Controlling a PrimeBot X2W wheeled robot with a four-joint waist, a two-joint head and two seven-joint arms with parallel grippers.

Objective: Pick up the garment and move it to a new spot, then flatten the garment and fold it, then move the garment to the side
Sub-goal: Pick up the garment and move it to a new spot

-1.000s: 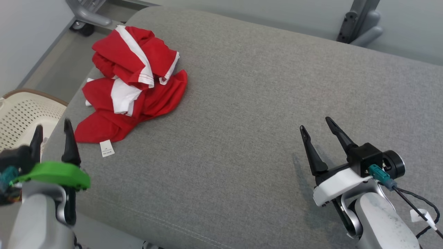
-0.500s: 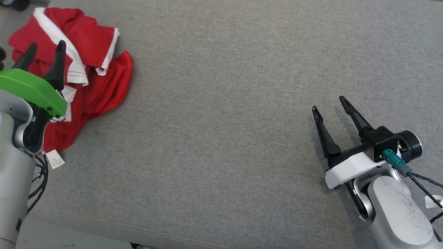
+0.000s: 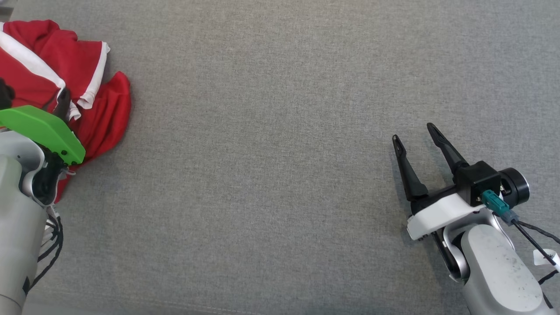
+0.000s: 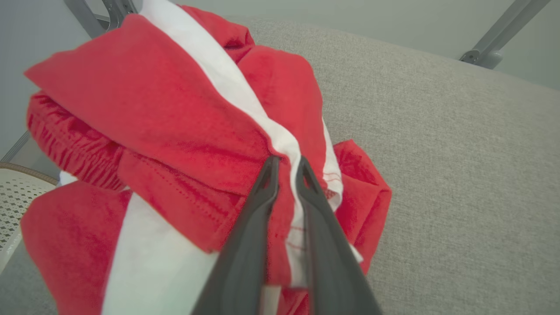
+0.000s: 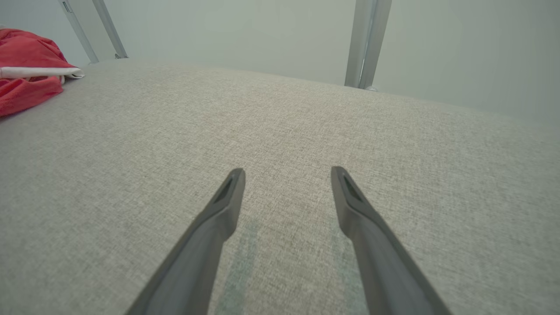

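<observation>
No text, label, brand or number is legible on anything.

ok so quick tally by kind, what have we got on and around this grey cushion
garment: 1
grippers: 2 (left gripper, right gripper)
perforated basket: 1
cushion: 1
total: 5

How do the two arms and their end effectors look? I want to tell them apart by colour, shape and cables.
Both have two long, dark, tapering fingers. The left end effector carries a bright green cover. The right end effector has a white cover, a teal connector and a black cable. The forearms are pale grey.
</observation>
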